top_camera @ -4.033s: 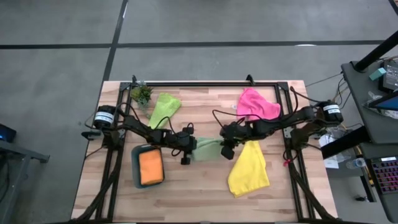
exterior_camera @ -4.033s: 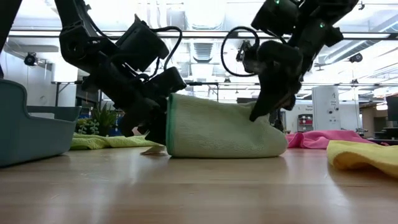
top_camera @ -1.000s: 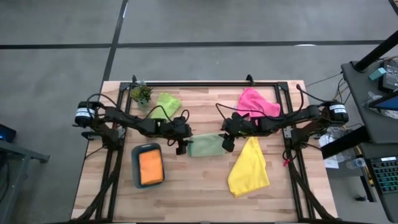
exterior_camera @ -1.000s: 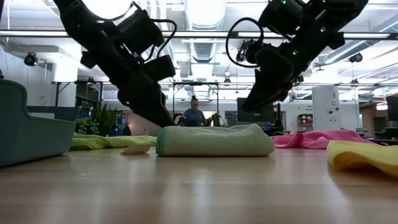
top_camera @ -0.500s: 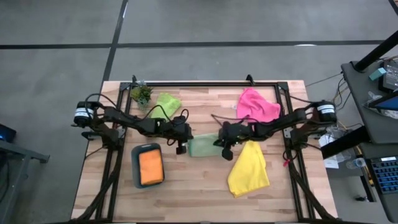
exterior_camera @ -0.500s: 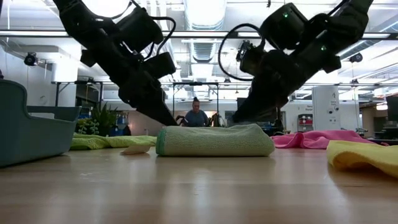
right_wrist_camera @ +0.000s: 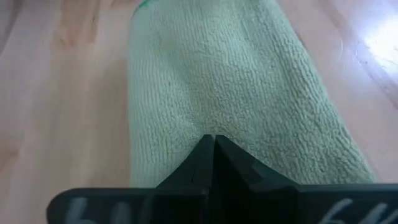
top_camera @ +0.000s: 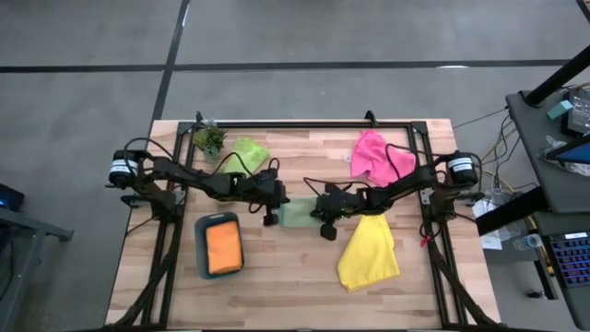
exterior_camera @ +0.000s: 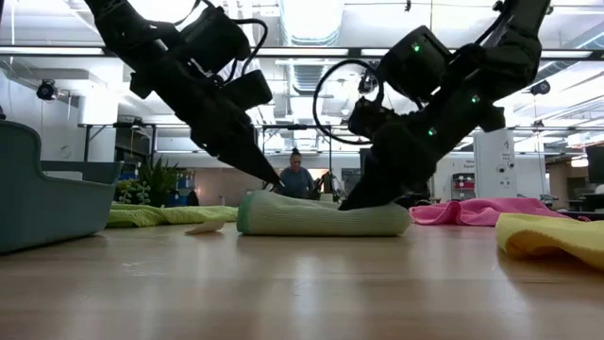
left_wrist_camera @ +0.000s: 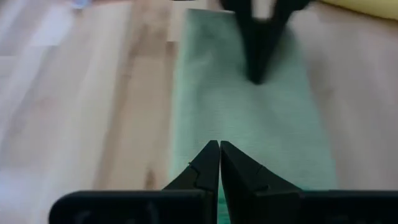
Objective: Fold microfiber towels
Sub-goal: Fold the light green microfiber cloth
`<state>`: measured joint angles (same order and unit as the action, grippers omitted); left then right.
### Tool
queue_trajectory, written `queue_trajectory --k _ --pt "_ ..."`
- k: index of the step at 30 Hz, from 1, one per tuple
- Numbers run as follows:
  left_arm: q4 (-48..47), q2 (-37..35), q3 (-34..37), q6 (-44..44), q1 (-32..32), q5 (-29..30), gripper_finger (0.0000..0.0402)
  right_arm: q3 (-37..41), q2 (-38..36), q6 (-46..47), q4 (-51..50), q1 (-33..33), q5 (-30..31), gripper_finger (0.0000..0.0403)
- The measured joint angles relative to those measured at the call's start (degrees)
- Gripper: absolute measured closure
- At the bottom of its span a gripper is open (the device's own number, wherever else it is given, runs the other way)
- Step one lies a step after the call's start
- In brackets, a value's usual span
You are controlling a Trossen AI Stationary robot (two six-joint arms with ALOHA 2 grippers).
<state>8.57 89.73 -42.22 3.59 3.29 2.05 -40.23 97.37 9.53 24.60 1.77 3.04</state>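
The folded pale sage green microfiber towel at the middle of the wooden tabletop is partly hidden from above by both arms. The left gripper and right gripper are seen with jaws fully closed, the left tips above the towel and the right tips pressed onto it, nothing gripped.

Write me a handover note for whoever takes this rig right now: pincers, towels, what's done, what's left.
Left pincer: shut, tips above the folded pale sage towel at table centre.
Right pincer: shut, pressing down on the same towel's other end.
Orange towel: folded, in the teal tray.
Left to do: lime green towel by the plant, pink towel and yellow towel lie unfolded.
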Motion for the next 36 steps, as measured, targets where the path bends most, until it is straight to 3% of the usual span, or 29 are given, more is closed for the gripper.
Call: queue_trajectory --k 8,18,23,27,29,33,36 --pt "0.0 0.0 0.2 -3.2 1.7 -0.1 0.0384 0.0 1.4 -1.1 0.1 -0.3 -0.4 0.0394" --pt "1.6 2.2 0.6 -3.2 5.6 -5.7 0.0251 0.0 1.4 -1.7 -0.1 -0.3 -0.6 0.0394" --pt "1.6 4.6 0.5 -3.2 6.1 -6.3 0.0223 0.0 1.4 -1.6 -0.2 -0.3 -0.6 0.0394" --pt "1.6 5.0 0.5 -0.8 5.9 -7.3 0.0243 0.0 1.4 -1.6 -0.2 -0.3 -0.7 0.0394" --pt "1.6 4.9 0.5 1.4 5.4 -7.4 0.0275 0.0 1.4 -1.6 -0.2 -0.3 -0.7 0.0394" --pt "1.5 4.9 0.5 4.2 5.1 -7.4 0.0377 0.0 1.4 -1.6 -0.2 -0.3 -0.7 0.0394" --pt "1.5 4.9 0.2 3.5 5.3 -6.9 0.0390 0.0 1.1 -1.6 -0.4 -0.1 -0.7 0.0394"
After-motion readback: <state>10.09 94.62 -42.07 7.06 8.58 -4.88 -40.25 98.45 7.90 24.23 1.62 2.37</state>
